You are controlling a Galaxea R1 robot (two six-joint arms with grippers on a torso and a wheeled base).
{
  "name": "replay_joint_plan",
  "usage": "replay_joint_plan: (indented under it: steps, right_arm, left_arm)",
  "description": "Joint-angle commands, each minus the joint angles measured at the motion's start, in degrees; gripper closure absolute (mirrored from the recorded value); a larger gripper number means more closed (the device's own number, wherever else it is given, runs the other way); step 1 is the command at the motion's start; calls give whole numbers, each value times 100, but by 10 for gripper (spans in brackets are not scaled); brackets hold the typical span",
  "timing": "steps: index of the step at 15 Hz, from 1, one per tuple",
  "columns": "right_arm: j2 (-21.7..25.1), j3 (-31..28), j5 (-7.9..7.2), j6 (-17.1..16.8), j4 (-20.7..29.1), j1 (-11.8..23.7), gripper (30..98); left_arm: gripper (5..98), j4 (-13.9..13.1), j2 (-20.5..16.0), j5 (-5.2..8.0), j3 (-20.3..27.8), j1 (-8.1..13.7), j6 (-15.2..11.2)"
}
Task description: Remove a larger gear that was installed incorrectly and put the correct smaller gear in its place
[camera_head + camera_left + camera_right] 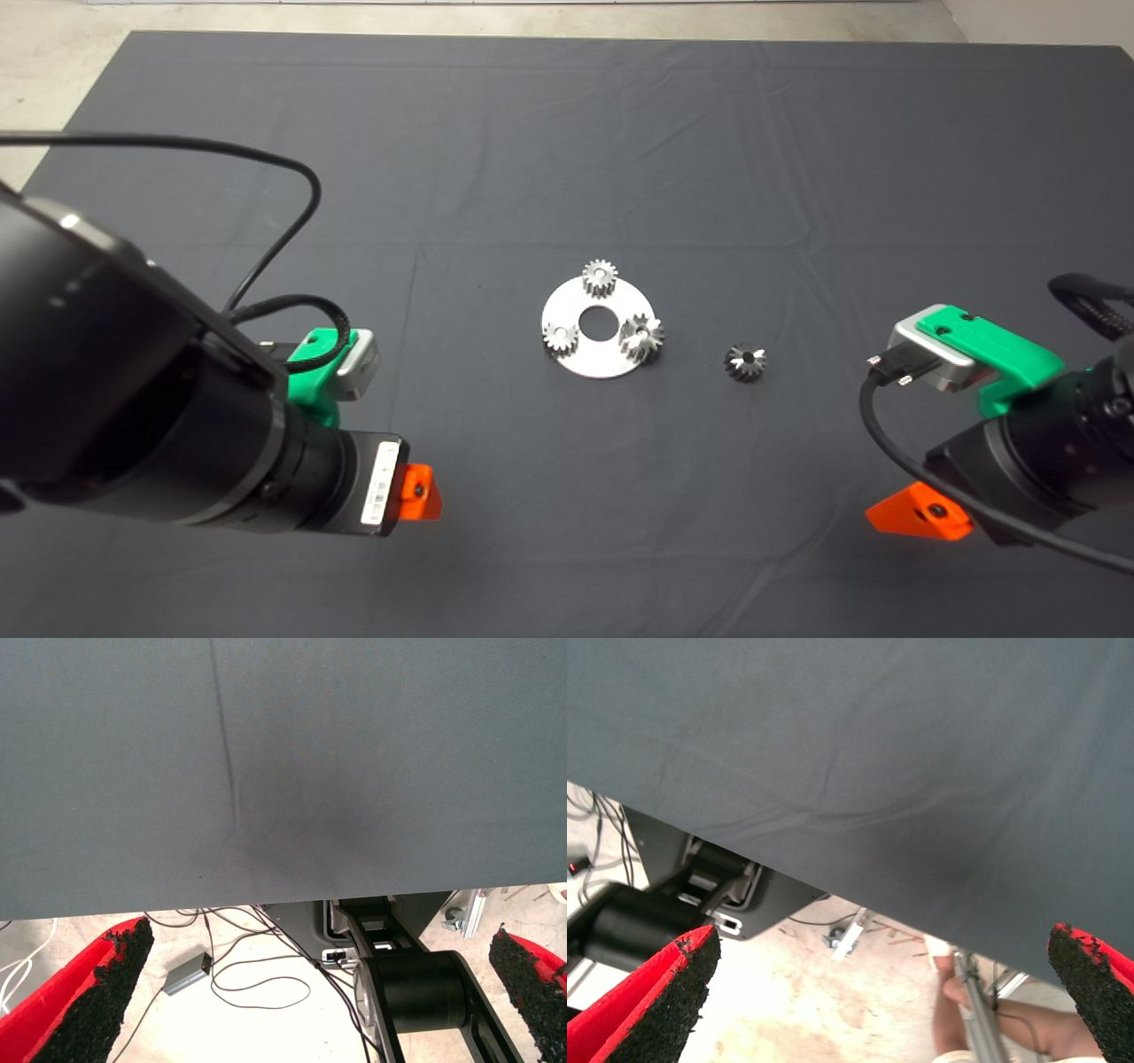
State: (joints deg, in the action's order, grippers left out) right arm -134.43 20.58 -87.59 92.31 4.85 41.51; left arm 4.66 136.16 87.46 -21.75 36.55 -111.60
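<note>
We see a round silver metal plate with a centre hole [595, 361] lying flat near the middle of the dark grey mat [567, 133] that covers the table. Three gears stand on the plate. The larger gear [641, 338], shiny silver metal with long, pointed, flared teeth, sits at the plate's right edge, its teeth reaching slightly past the rim. Two small pale silver short-toothed gears sit with it: one [600, 278] at the plate's far edge, the other [561, 337] at its left side. The smaller gear [745, 361], dark grey metal with glinting tooth edges and a black centre hole, lies on the mat by itself, to the right of the plate and apart from it.

The left tool [416, 493], green-bodied with red fingers, hangs over the mat's near left area, well apart from the plate. In its wrist view we see its black-padded fingers [102, 997] spread wide with nothing between them, only bare mat, the floor beyond with cables and a small grey box [188, 974].

The right tool [920, 517] hangs over the near right of the mat, well apart from the smaller gear. Its fingers [660, 997] are likewise spread wide and hold nothing. Beyond the mat's edge that view shows pale floor and part of a person's leg [1010, 1023].
</note>
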Motion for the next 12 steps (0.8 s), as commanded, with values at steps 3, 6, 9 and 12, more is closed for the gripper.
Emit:
replay_joint_plan:
  steps: [3,6,9,12]
  right_arm:
    - [-255,1972,-637,-2225,33,-371,307]
    - [-869,2985,-637,-2998,34,-600,307]
    - [-1861,4326,-663,-3595,42,-802,307]
    - [-2556,4807,-672,-3835,166,-802,307]
  left_arm:
    - [61,-105,-31,-159,102,125,33]
    - [60,-97,-14,-167,102,125,25]
    - [61,-97,4,-159,102,125,33]
    - [61,-97,4,-148,102,125,33]
